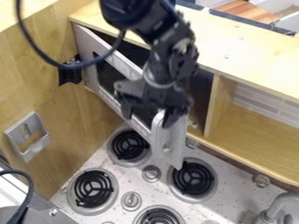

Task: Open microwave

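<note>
The gripper (147,116) hangs over the microwave door near its free end, with its fingers apart, one to the left and one to the right. The microwave door (108,94) stands swung out at an angle from the cabinet on its left side, and the dark inside shows behind it. At the door's free end is a light grey panel (169,146), just below the right finger. Whether the fingers touch the door I cannot tell. The arm hides part of the microwave opening.
Below the door is a stove top with several black coil burners (130,145) and knobs (151,173). An open wooden shelf (257,135) is at the right, a faucet (280,208) at the lower right. A grey holder (28,135) is on the left wall.
</note>
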You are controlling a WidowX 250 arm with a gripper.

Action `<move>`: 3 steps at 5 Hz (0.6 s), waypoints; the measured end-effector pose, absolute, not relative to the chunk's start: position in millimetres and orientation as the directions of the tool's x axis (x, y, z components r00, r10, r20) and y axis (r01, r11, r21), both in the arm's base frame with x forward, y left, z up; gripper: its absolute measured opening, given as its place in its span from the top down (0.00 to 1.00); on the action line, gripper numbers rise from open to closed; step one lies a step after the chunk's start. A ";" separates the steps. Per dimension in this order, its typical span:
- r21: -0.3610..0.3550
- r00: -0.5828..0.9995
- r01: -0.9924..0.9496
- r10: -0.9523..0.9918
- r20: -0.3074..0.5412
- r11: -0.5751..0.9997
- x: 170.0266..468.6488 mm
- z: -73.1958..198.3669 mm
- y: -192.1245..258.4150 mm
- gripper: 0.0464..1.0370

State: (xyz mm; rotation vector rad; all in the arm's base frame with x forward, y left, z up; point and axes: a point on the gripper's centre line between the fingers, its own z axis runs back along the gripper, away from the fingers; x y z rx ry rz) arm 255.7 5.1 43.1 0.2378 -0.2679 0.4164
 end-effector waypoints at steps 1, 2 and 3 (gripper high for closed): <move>0.176 0.845 -0.451 0.356 0.399 0.875 257.8 80.1 1.0 0.04; 0.145 0.833 -0.421 0.319 0.452 0.895 281.1 95.1 -7.6 0.04; 0.102 0.874 -0.304 0.235 0.426 0.947 315.7 76.0 -25.1 0.04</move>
